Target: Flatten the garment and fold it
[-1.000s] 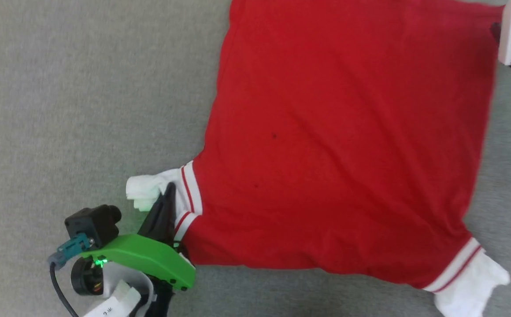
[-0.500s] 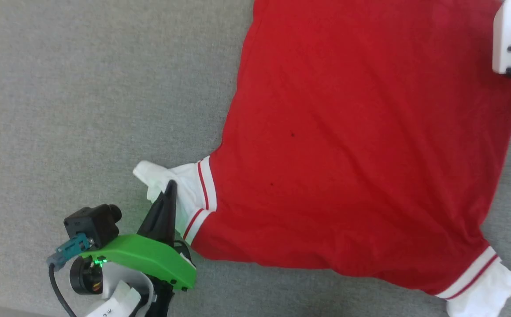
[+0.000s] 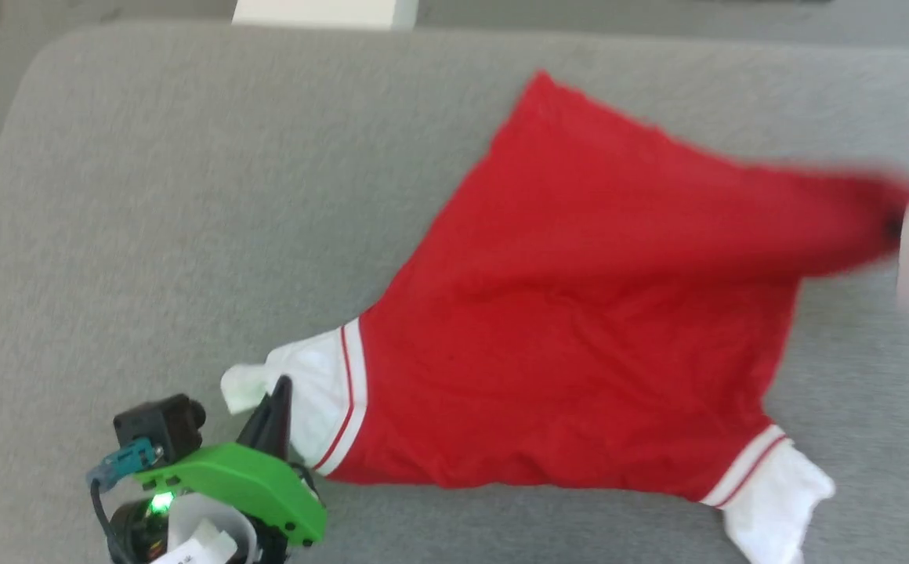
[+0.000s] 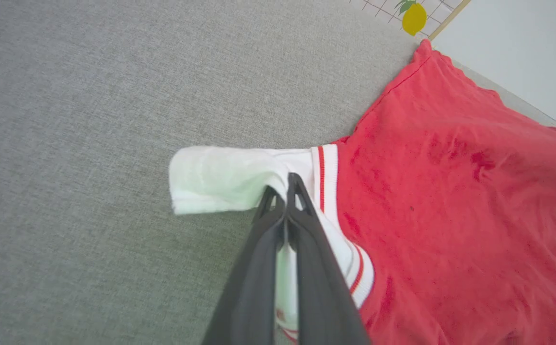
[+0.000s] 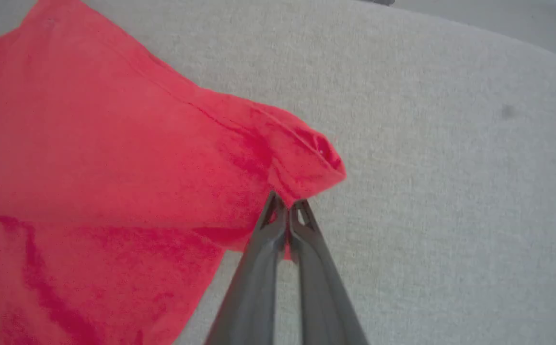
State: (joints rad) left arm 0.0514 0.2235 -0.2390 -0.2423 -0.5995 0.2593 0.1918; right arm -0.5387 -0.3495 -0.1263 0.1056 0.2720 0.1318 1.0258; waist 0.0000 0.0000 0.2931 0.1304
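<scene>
at the lower left of the head view, the left gripper (image 3: 278, 392) is pinching the white sleeve (image 3: 309, 384) of the garment (image 3: 580, 329). its two dark fingers are pressing together on the cloth, with a green housing (image 3: 227, 478) sitting just behind them. the left wrist view is showing the same grip: white fabric is caught between the closed jaws, and the sleeve's open end is sticking out past them onto the grey padded surface (image 3: 149, 196).

moving right, the garment is lying spread across that surface with a plain red side facing up. one pointed corner is reaching toward the far edge, and striped trim is marking where each sleeve joins the body. the second white sleeve (image 3: 776, 501) is resting flat at the lower right, touched by neither gripper.

at the far right, another red corner is stretching out into a taut, blurred point. in the right wrist view the right gripper (image 5: 287, 201) is clamping that corner, its jaws closed tight on a bunched fold of red cloth.
</scene>
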